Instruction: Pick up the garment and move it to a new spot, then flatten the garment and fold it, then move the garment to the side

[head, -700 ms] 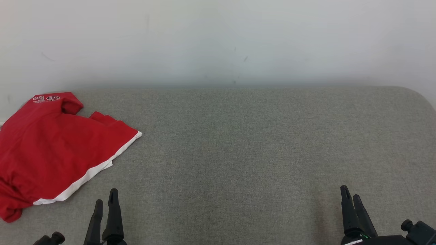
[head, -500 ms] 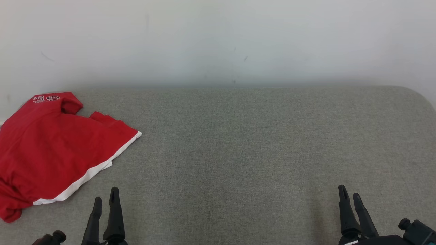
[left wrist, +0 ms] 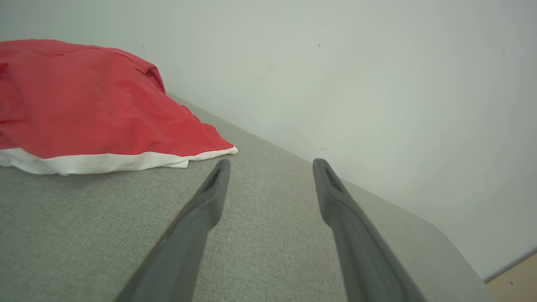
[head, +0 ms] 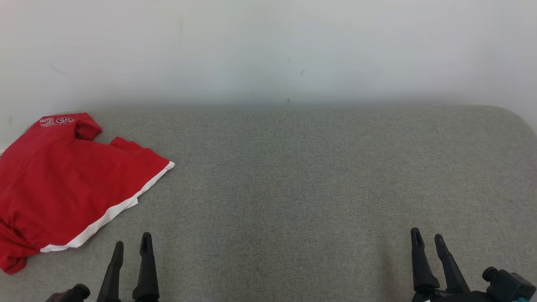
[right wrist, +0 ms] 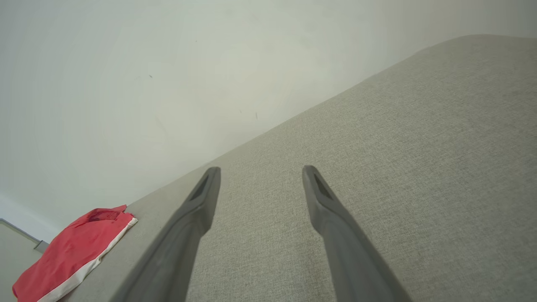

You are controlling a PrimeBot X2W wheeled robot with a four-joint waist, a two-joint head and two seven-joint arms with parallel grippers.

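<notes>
The garment point(head: 67, 184) is red with a white hem and lies loosely folded at the far left of the grey fabric surface point(head: 293, 176). It also shows in the left wrist view, garment point(left wrist: 84, 109), and small in the right wrist view, garment point(right wrist: 73, 251). My left gripper point(head: 132, 245) stands open just below the garment's hem, touching nothing. In its wrist view the left gripper point(left wrist: 270, 164) has bare fabric between its fingers. My right gripper point(head: 426, 237) is open at the lower right, far from the garment, and the right gripper point(right wrist: 260, 171) is empty.
A pale wall point(head: 268, 50) rises directly behind the grey surface. The surface's right end curves off at a rounded corner point(head: 516, 117). A strip of wooden floor point(left wrist: 516, 277) shows past that end.
The left gripper has turned a little and its fingers have stayed open. The right gripper has shifted slightly left and its fingers have stayed open. The garment has not moved.
</notes>
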